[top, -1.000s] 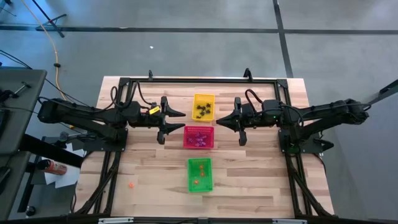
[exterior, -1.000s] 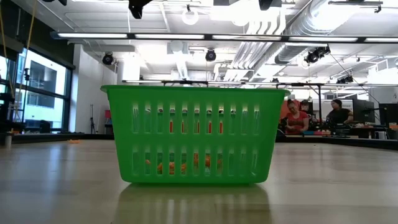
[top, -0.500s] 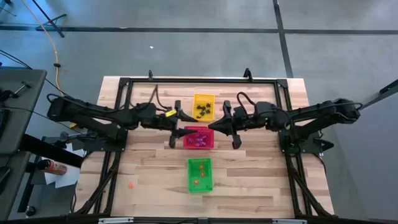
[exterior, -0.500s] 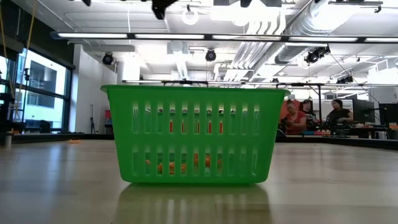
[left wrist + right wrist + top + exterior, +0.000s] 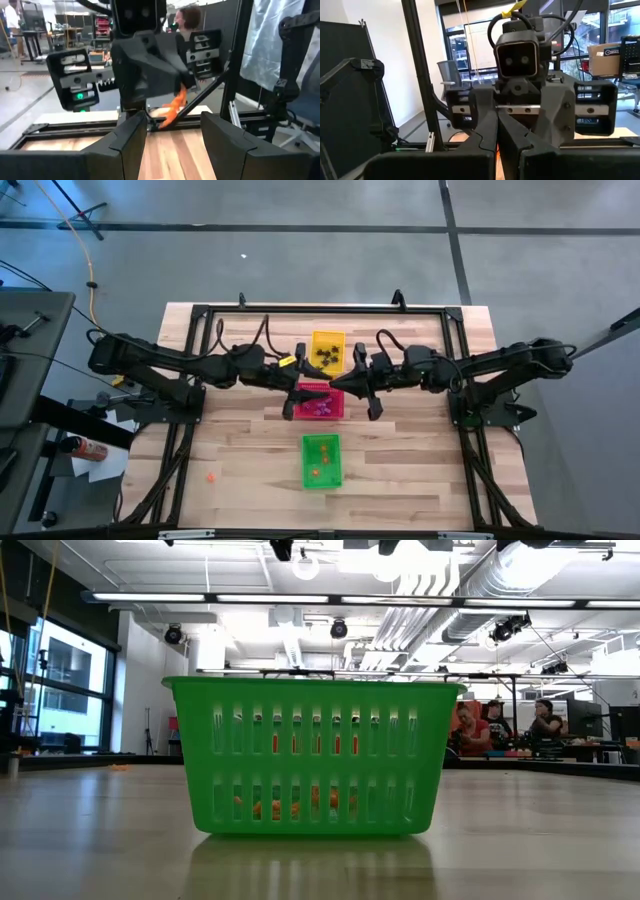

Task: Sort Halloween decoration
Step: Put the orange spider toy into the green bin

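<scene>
My right gripper (image 5: 340,385) is shut on a small orange trinket (image 5: 175,106), which shows in the left wrist view. My left gripper (image 5: 312,385) is open and faces it tip to tip; its fingers (image 5: 131,142) stand either side of the trinket in that view, and I cannot tell whether they touch it. Both grippers hover over the red basket (image 5: 320,401), which holds purple trinkets. The yellow basket (image 5: 327,352) holds black trinkets. The green basket (image 5: 321,461) holds orange trinkets (image 5: 290,806). One orange trinket (image 5: 211,476) lies loose on the table at the near left. My right gripper pinches the orange trinket by its upper end (image 5: 179,95) between its two shut fingertips. The fingers lie about level and come from the table's right. The trinket hangs below the tips, lifted clear above the red basket.
The three baskets stand in a row down the table's middle, yellow farthest and green nearest. A black frame (image 5: 320,308) runs along the far edge and both sides. People sit in the room beyond (image 5: 480,728). Bare wood lies left and right of the green basket.
Both grippers have gone toward each other and a little toward the near edge: the left toward the table's right, the right toward its left. Their tips now nearly meet over the red basket.
</scene>
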`<state>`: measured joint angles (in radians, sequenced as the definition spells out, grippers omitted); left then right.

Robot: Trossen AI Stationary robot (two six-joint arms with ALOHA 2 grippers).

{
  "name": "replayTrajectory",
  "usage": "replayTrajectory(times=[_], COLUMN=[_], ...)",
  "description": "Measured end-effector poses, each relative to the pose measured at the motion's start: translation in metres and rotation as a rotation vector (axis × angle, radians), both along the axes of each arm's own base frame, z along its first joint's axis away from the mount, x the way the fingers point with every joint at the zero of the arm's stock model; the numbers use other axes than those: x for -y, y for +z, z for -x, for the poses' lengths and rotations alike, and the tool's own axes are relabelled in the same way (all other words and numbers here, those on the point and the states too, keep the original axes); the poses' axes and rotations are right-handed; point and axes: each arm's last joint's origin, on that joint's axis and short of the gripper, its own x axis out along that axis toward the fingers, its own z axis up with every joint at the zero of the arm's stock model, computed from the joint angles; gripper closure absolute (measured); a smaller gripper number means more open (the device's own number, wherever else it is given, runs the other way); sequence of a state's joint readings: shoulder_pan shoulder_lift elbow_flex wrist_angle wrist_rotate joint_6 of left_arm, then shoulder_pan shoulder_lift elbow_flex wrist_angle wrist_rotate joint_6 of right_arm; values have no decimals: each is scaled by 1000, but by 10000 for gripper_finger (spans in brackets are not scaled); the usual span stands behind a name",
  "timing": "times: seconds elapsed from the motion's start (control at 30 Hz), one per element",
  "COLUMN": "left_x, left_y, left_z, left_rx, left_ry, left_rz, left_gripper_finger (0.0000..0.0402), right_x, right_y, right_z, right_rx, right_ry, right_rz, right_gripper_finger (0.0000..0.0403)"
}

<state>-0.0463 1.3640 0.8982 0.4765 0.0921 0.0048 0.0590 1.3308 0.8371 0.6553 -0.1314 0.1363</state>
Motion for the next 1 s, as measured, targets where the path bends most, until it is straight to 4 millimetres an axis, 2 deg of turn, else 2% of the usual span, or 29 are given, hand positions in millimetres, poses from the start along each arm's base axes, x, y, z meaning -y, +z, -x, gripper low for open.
replayTrajectory(times=[0.5,1.0], left_x=[0,0], left_y=[0,-7], left_z=[0,-9], left_rx=[3,23], left_ry=[-1,-1], left_rz=[-7,-7], left_gripper_finger=[234,359], right_x=[2,2], right_y=[0,0], right_z=[0,0], right_rx=[-2,-4], right_ry=[7,28], right_rz=[-18,-16], right_gripper_finger=[403,403])
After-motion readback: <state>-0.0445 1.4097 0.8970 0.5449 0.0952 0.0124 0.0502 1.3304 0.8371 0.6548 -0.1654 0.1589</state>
